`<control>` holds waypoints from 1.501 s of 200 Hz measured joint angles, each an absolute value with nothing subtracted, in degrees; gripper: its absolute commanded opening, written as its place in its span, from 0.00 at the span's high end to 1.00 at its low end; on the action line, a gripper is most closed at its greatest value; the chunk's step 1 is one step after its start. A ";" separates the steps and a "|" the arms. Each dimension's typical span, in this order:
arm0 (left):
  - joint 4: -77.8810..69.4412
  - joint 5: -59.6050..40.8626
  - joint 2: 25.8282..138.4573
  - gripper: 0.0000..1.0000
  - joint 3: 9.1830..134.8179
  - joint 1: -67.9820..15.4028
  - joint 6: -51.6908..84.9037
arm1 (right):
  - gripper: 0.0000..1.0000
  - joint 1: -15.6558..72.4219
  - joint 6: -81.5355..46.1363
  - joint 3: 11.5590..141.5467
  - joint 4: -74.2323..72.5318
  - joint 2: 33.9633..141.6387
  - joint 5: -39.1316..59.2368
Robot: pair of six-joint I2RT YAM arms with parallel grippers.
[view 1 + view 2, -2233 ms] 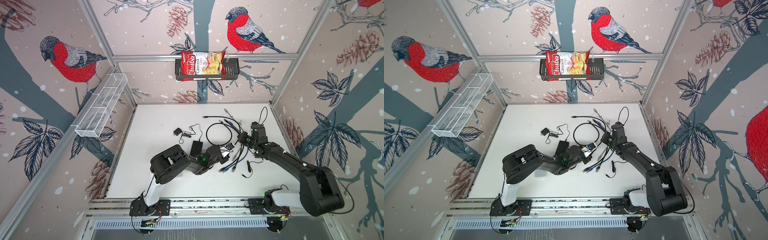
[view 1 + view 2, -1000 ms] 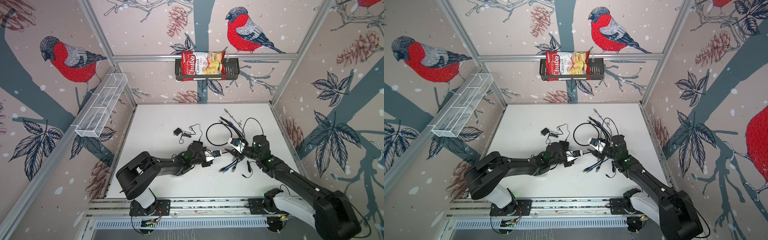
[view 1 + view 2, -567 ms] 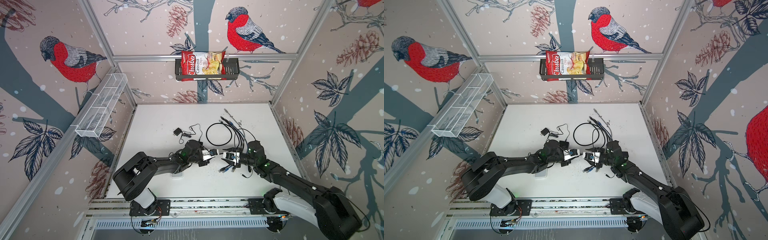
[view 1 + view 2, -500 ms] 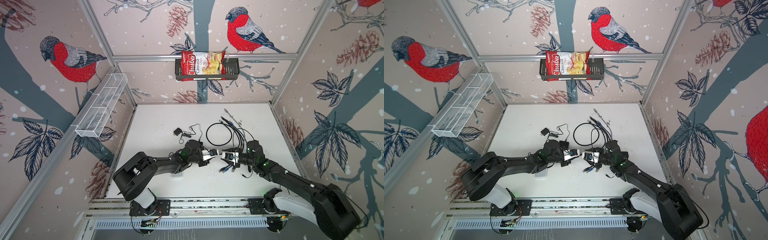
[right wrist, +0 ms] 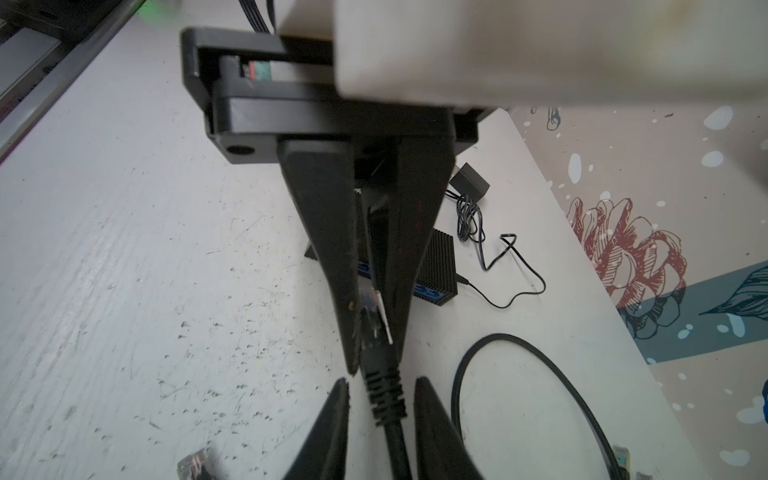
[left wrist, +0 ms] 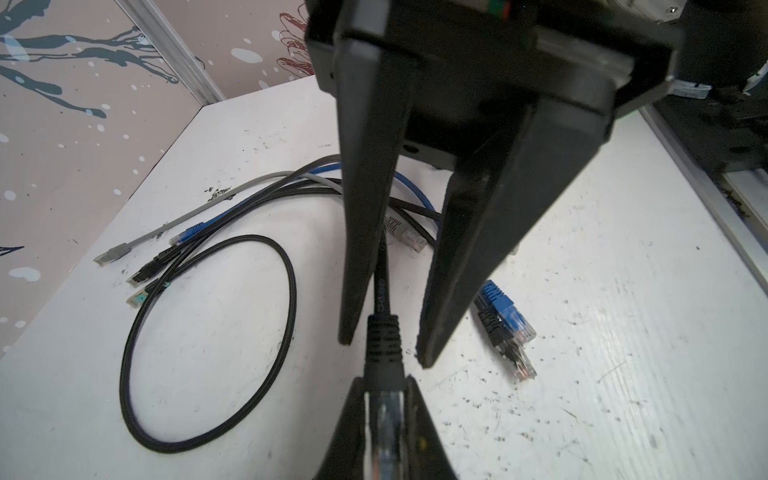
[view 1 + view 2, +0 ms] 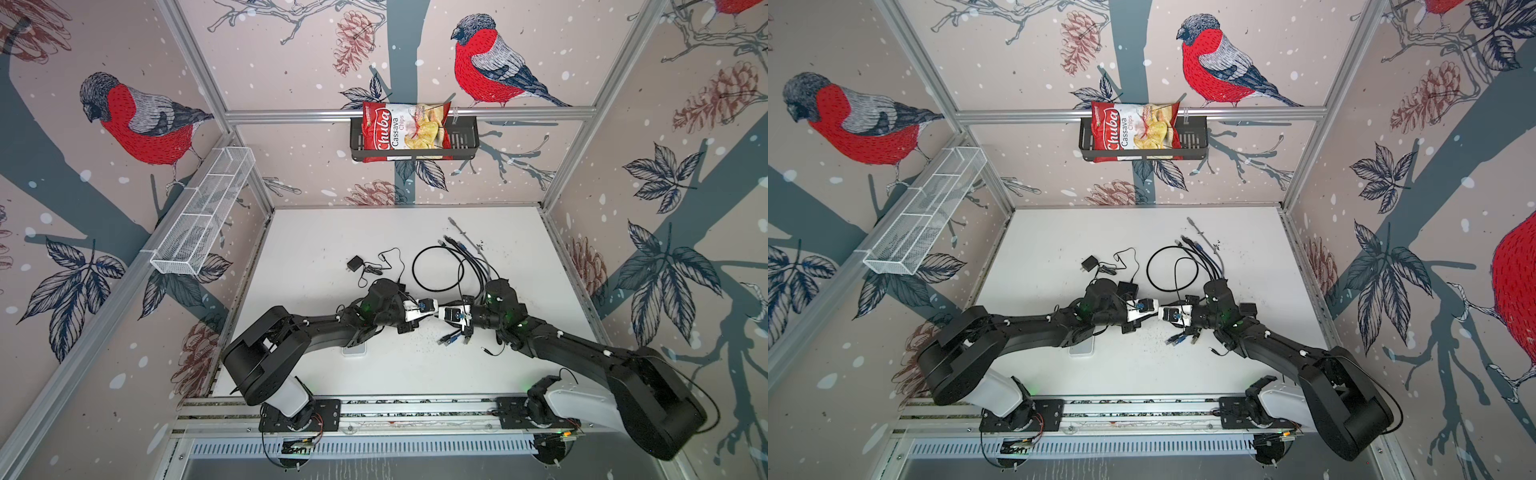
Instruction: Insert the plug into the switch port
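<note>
Plug looked light, brittle clear plastic, pinched tight in the left claw at frame centre. Right claw stood narrow, flanking the ribbed boot without touching. Best hold seemed that boot: stiffer, less slippery.

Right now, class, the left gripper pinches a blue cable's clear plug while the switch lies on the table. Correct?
No: the cable is black, not blue, as the left wrist view shows. The left gripper does pinch its clear plug; the switch lies on the table.
</note>
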State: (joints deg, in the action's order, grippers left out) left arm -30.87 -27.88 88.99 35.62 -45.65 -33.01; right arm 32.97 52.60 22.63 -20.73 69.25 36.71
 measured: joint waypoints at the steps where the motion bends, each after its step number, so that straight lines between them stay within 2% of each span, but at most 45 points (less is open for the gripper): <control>1: -30.87 -27.97 88.99 1.00 35.62 -45.65 -33.01 | 0.77 32.97 52.60 22.65 -20.78 69.30 36.73; 18: -30.89 -28.53 88.99 1.00 35.62 -45.65 -33.06 | 0.84 33.04 52.75 22.87 -20.93 69.54 37.47; 43: -30.70 -28.62 88.92 1.00 35.62 -45.60 -33.50 | 0.98 33.06 53.80 23.05 -20.53 69.73 37.93; 47: -30.63 -28.56 88.88 0.97 35.62 -45.60 -33.50 | 0.99 33.06 53.76 23.14 -20.43 69.73 37.93; 92: -31.83 -25.71 87.85 0.41 35.20 -45.60 -31.16 | 0.99 33.01 53.56 23.70 -20.49 70.52 37.89; 106: -32.34 -23.38 87.07 0.27 34.61 -45.60 -29.98 | 1.00 32.93 53.08 23.94 -20.53 70.96 37.71; 115: -32.38 -22.09 86.41 0.05 34.20 -45.60 -29.65 | 1.00 32.86 52.31 24.03 -20.60 71.22 37.50; 117: -32.40 -21.71 86.21 0.03 34.09 -45.60 -29.39 | 1.00 32.82 52.29 24.05 -20.62 71.26 37.43; 149: -34.20 -15.07 82.15 0.02 31.27 -45.60 -26.26 | 1.00 31.81 47.97 25.65 -20.84 73.78 35.94; 182: -35.38 -3.77 77.08 0.02 29.45 -45.56 -18.72 | 1.00 31.83 42.24 27.55 -20.91 75.22 32.77; 231: -24.91 8.69 75.70 0.02 36.40 -43.92 -1.83 | 1.00 32.73 32.62 28.38 -22.28 75.48 27.57; 300: -9.56 11.88 76.97 0.02 36.97 -43.72 12.62 | 1.00 36.88 20.38 27.79 -25.43 75.22 17.45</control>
State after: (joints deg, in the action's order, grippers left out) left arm -9.56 11.88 76.97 36.97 -43.72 12.62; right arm 36.88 20.38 27.79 -25.43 75.22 17.45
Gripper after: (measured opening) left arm 0.978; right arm 0.107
